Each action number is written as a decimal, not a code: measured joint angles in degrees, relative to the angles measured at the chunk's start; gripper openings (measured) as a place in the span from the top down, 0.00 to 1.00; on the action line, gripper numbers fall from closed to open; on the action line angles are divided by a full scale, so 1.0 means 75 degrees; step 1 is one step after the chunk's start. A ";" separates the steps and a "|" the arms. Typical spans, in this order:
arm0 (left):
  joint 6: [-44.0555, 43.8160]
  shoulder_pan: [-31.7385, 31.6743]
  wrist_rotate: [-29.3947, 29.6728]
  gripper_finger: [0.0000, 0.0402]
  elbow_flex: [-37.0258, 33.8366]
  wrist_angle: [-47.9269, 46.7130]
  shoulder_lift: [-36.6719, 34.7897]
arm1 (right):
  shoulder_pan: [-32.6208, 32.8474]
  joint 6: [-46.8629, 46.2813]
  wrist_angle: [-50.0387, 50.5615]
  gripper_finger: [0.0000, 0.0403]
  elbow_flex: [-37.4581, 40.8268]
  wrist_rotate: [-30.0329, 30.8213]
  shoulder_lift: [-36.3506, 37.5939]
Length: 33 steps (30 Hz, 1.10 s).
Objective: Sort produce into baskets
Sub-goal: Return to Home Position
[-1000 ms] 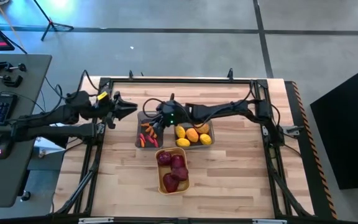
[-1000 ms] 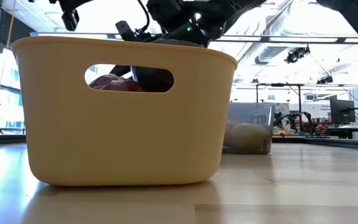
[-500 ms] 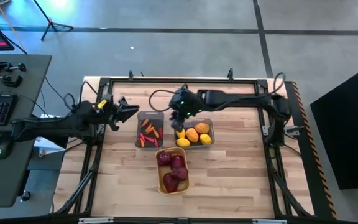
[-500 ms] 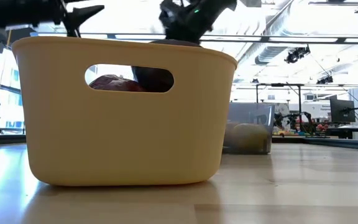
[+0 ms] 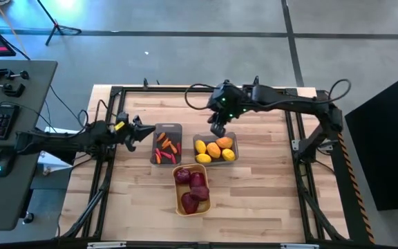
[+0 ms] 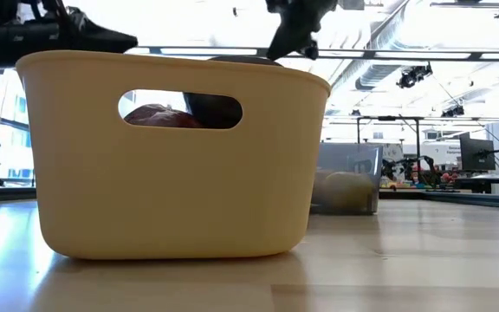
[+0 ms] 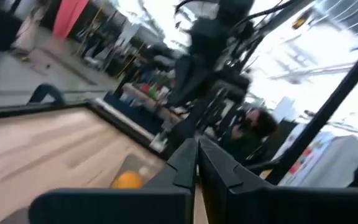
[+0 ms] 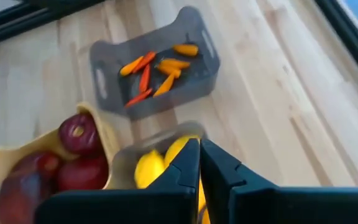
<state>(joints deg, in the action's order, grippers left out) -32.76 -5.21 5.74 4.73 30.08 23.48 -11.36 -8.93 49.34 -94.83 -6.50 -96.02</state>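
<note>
Three bins stand mid-table. A dark grey bin (image 5: 166, 130) holds thin orange-red carrot pieces (image 8: 157, 71). A second grey bin (image 5: 215, 160) holds yellow and orange oval fruits (image 5: 213, 149). The yellow-orange bin (image 5: 178, 205) nearer the front holds dark red round ones (image 5: 192, 190). My left gripper (image 5: 144, 132) is shut and empty, level, just left of the carrot bin. My right gripper (image 5: 218, 128) is shut and empty, above the far edge of the fruit bin. Its shut fingers also show in the right wrist view (image 8: 199, 163).
A black frame (image 5: 199, 88) runs along the table's far edge and sides. The yellow-orange bin (image 6: 171, 156) fills the low view, with the grey fruit bin (image 6: 349, 178) behind it. Bare wood lies to the right and front of the bins.
My right gripper has gone from over the carrot bin toward the table's right, and now stands over the far edge of the fruit bin. My left arm has come lower. The bins and produce have stayed put.
</note>
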 joint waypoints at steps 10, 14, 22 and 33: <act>0.0060 -0.0009 0.0017 1.00 -0.0179 -0.1221 -0.0986 | 0.0647 -0.0635 0.0667 1.00 0.0428 0.0009 0.0890; -0.0249 -0.0009 -0.0015 1.00 -0.0548 -0.1440 -0.1628 | 0.0849 -0.1862 -0.0231 1.00 0.2157 0.0059 0.2111; 0.0019 0.0000 -0.0072 1.00 -0.0539 -0.1647 -0.2255 | 0.1560 -0.4219 -0.2729 1.00 0.5126 0.0599 0.4793; -0.0559 0.0003 -0.0475 1.00 -0.0539 -0.2243 -0.2249 | 0.2324 -0.4830 -0.3242 1.00 0.7479 0.1980 0.7925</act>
<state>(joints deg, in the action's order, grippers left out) -36.95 -5.19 2.17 0.69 13.26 6.61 6.07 -45.15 25.02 -38.74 8.35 -36.58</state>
